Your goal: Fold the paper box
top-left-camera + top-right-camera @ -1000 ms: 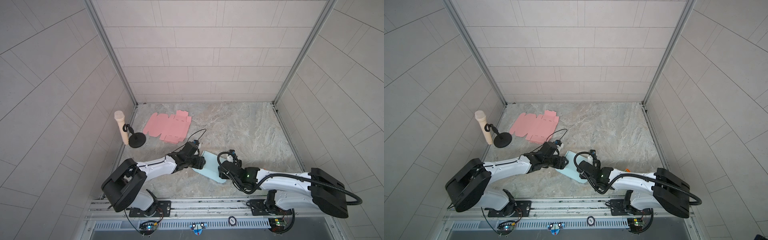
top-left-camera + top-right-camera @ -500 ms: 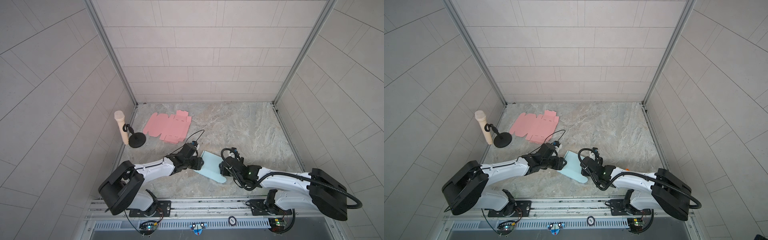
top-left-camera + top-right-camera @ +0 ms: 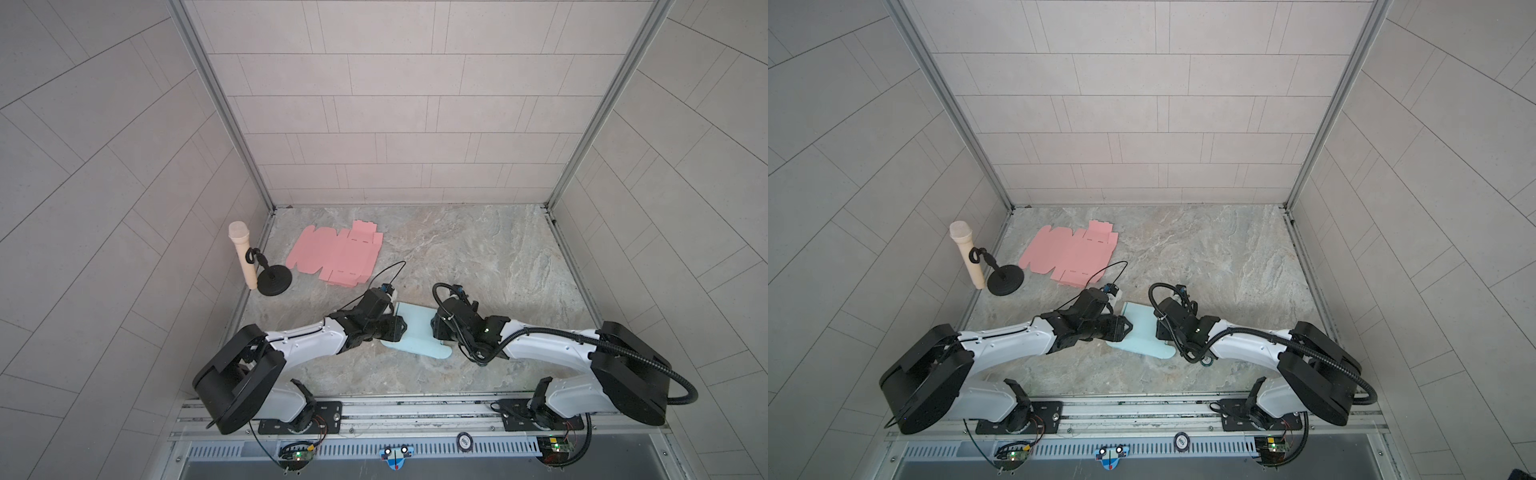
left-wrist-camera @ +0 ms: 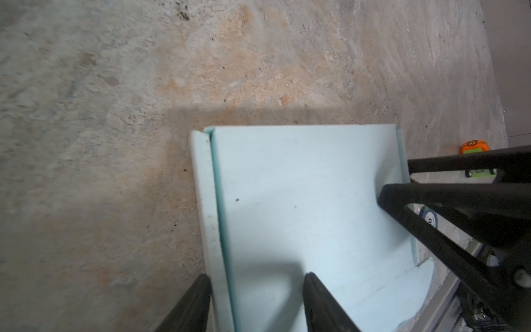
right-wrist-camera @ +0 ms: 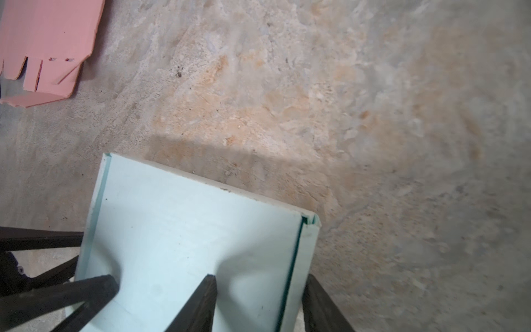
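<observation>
I see the pale blue paper box [image 3: 415, 332] lying near the middle of the table's [image 3: 490, 257] front edge, between both tools. My left gripper [image 4: 256, 276] straddles one upturned side wall, jaws apart and not pinching it. My right gripper [image 5: 261, 277] straddles the opposite wall the same way. The box is smooth matte card with crisp creases and one rounded flap. The table is mottled stone.

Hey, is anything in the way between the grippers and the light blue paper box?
Nothing visible. The left gripper and right gripper sit at the light blue paper box, jaws open astride its folded side edges.
</observation>
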`<action>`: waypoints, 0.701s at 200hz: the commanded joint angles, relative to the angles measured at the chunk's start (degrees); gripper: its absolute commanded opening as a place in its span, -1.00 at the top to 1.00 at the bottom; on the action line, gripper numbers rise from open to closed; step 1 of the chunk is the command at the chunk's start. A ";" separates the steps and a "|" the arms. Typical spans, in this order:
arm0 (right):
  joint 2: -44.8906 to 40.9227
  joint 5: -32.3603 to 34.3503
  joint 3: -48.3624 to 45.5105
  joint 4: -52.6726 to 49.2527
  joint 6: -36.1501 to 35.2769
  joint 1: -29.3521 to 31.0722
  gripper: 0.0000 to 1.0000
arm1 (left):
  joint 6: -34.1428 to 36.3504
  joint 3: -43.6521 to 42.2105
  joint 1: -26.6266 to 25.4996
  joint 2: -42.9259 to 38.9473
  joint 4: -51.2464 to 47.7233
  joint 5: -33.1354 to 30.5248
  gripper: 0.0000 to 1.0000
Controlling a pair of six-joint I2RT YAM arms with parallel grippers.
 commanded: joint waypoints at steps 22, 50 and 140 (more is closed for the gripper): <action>4.66 -1.65 5.29 0.02 -2.88 -0.64 0.00 | -0.35 -1.36 -0.21 -1.59 -0.62 -0.02 -0.08; 7.28 -2.70 7.64 -0.30 -4.01 -1.39 0.00 | -0.46 -1.23 -0.13 -1.88 -0.57 0.00 -0.07; 5.63 0.29 9.12 -6.49 -5.93 -2.69 -0.30 | 0.55 0.17 2.29 -0.24 -1.90 -0.18 -0.09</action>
